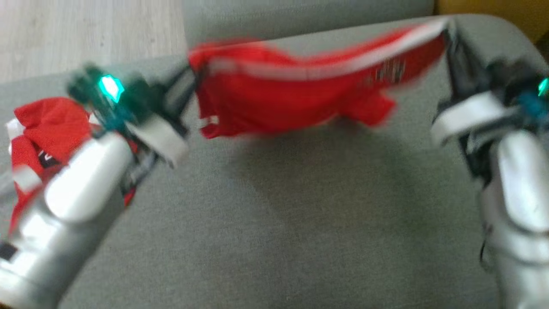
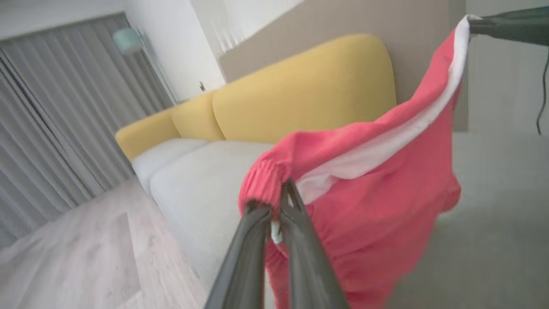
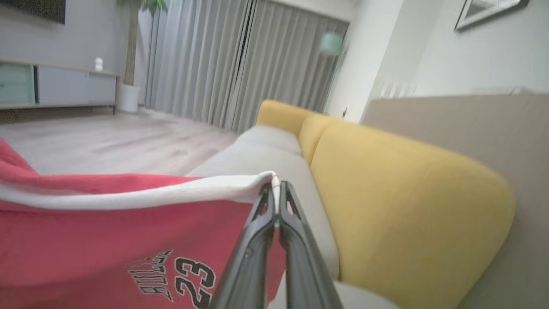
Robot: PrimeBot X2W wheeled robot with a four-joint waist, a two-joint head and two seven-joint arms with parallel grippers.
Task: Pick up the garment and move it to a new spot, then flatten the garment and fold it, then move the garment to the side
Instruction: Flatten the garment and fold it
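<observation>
The garment (image 1: 296,96) is red with a white band and black print. It hangs in the air, stretched between my two grippers above the grey cushion (image 1: 274,223). My left gripper (image 1: 193,83) is shut on the garment's left corner. In the left wrist view the left gripper (image 2: 274,204) pinches a gathered red edge of the garment (image 2: 377,206). My right gripper (image 1: 448,32) is shut on the white-banded right corner. The right wrist view has the right gripper (image 3: 276,191) clamped on the white band, with the garment (image 3: 107,240) and its number print sagging to the left.
A second red garment (image 1: 47,124) lies crumpled at the cushion's left edge, partly under my left forearm. Wooden floor (image 1: 85,34) lies beyond the cushion's far left. A yellow-backed sofa (image 3: 386,193) stands nearby, with grey curtains (image 3: 240,60) behind it.
</observation>
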